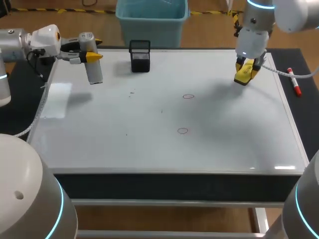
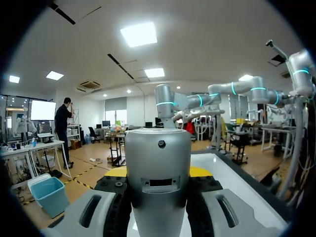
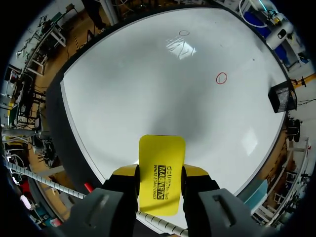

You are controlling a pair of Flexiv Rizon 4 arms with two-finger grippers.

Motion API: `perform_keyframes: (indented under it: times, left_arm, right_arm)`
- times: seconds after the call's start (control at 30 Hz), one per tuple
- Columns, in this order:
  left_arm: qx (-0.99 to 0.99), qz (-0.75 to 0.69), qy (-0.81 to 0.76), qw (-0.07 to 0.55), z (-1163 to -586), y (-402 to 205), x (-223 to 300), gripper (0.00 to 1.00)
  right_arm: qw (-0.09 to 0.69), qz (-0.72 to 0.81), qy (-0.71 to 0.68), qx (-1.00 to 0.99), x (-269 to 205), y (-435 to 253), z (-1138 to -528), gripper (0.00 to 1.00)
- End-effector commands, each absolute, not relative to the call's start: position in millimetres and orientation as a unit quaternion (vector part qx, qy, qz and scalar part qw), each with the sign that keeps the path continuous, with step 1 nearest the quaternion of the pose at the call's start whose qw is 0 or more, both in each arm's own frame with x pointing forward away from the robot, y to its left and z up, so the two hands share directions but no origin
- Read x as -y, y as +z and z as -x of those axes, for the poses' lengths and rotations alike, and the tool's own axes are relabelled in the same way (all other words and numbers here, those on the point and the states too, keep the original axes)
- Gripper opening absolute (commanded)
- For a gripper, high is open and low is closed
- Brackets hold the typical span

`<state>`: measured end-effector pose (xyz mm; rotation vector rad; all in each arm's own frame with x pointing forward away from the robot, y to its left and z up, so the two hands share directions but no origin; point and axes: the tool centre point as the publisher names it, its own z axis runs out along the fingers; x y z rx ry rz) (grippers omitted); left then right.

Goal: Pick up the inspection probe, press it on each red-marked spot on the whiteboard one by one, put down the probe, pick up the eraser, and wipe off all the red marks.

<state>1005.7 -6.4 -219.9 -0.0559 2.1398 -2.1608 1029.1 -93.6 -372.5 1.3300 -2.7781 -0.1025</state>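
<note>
**A:** Head view?
**B:** The left gripper [image 1: 92,50] is over the whiteboard's [image 1: 224,144] far left corner, clamped on the grey probe [image 1: 93,72]. The right gripper [image 1: 247,66] pinches the yellow eraser [image 1: 242,77] near the far right edge. Two red circles [image 1: 188,96] sit mid-board.

**A:** Left wrist?
**B:** The probe [image 2: 158,182] is gripped between both fingers.

**A:** Right wrist?
**B:** The eraser [image 3: 161,173] is squeezed between the yellow tips. The red circles [image 3: 221,77] are well ahead, with the black mesh holder [image 3: 282,96] off to the right.

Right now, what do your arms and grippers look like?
The left arm and right arm are rounded white-grey shells with glowing cyan rings. The left gripper and right gripper are black and grey with yellow tips. A white spiral-wrapped cable runs by the right one.
</note>
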Motion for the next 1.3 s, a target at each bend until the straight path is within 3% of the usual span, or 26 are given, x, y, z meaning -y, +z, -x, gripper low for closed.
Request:
perform_keyframes:
  times: [0.03,0.7,1.3]
  left_arm:
    - [-0.695,0.007,-0.717,0.047,-992,-216,22,0.0]
    - [-0.68,-0.098,-0.726,-0.036,-945,-207,147,0.0]
    - [-0.66,-0.15,-0.734,-0.065,-971,-237,256,0.0]
  right_arm:
    - [0.03,-0.432,-0.032,0.901,94,-372,-1029,0.0]
    - [0.03,-0.432,-0.032,0.901,94,-372,-1029,0.0]
    - [0.03,-0.432,-0.032,0.901,94,-372,-1029,0.0]
